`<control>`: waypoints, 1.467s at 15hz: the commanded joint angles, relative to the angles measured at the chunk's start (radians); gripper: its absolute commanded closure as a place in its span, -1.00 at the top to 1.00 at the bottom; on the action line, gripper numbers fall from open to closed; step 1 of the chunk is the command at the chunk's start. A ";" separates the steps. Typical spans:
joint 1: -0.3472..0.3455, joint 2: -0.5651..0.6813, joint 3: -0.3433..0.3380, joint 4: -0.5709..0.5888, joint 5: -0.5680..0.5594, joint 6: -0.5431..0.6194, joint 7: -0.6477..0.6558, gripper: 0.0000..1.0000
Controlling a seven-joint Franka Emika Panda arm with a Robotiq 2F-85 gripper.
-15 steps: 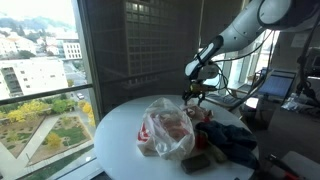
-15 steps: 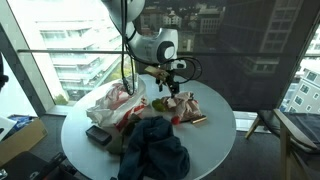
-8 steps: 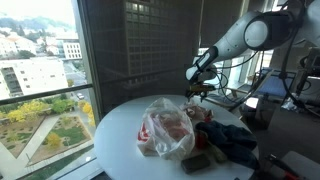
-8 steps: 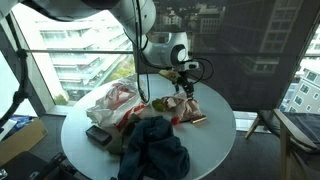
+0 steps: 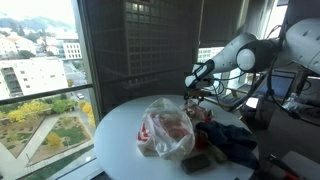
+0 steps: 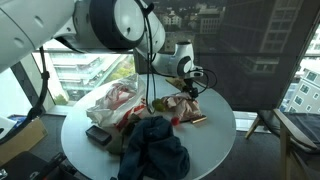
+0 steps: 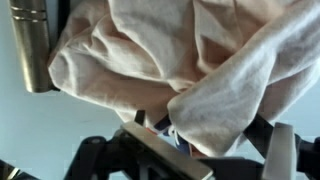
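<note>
Over the far side of the round tabletop (image 5: 118,125), the pincer (image 6: 189,88) is open above the beige cloth (image 7: 180,60), which lies bunched among the clutter beside the plastic bag (image 5: 165,130). Too thin a pinch could slip, or the cloth, once lifted, could drag across the small items below and sweep them off. The arm reaches in with a bent elbow, its wrist pointing downwards.

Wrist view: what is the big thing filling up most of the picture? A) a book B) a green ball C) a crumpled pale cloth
C, because a pale cloth with soft, crumpled folds covers most of the wrist view.
</note>
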 commanded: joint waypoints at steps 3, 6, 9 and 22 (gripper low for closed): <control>-0.047 0.069 0.084 0.086 0.088 -0.103 -0.012 1.00; -0.035 0.080 0.075 0.089 0.077 -0.141 -0.001 0.50; -0.013 0.062 0.057 0.075 0.060 -0.137 0.011 0.17; 0.208 -0.334 -0.093 -0.350 -0.109 -0.082 0.119 -0.90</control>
